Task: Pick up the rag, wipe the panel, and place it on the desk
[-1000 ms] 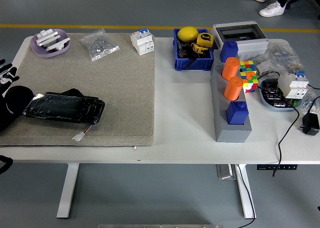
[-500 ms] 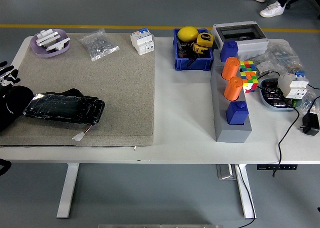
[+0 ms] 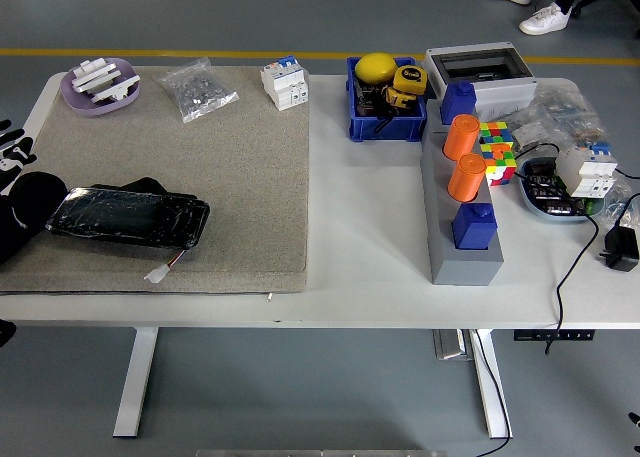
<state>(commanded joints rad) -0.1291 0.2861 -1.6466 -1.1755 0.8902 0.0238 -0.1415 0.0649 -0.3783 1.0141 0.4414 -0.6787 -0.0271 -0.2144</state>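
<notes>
Apparently the wiping is over or nearly so; the rag (image 3: 28, 212) lies at the mat's left edge, touching the panel (image 3: 128, 217); left hand (image 3: 12, 149) just beside, fingers spread, empty.

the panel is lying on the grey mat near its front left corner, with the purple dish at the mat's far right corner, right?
Not quite. The head view shows the purple dish at the mat's far left corner, not the far right. The panel does lie near the front left corner.
</notes>
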